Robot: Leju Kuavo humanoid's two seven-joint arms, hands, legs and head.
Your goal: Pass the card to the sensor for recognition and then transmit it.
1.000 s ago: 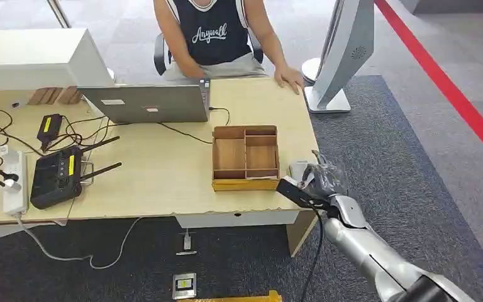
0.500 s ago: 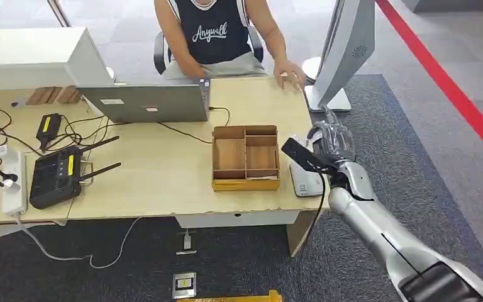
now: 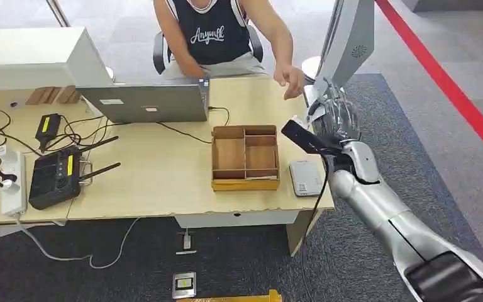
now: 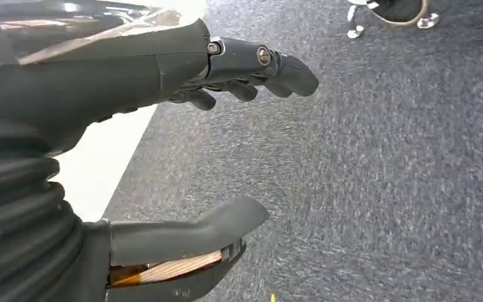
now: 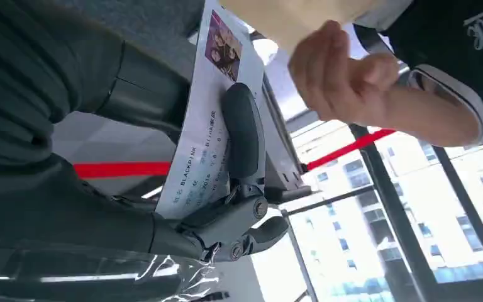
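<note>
My right hand (image 3: pixel 334 121) is raised above the table's right edge, past the far side of the grey flat sensor (image 3: pixel 305 178). In the right wrist view the thumb and fingers (image 5: pixel 242 135) pinch a white printed card (image 5: pixel 209 129) with a small photo at its far end. A seated person's hand (image 3: pixel 291 78) is lifted off the table and reaches towards the card; up close that hand (image 5: pixel 346 69) hangs just beyond the card's end, apart from it. My left hand (image 4: pixel 226 69) hangs over grey carpet with its fingers spread and nothing in it.
A wooden compartment box (image 3: pixel 245 157) lies left of the sensor. Farther left are a laptop (image 3: pixel 144 102), a black router (image 3: pixel 55 177), a power strip (image 3: pixel 12 182) and tangled cables. A grey kiosk stand (image 3: pixel 347 44) rises at the table's far right corner.
My right hand has lifted with the card from over the sensor at the near right corner and moved away towards the person. The person's hand has risen off the table towards it.
</note>
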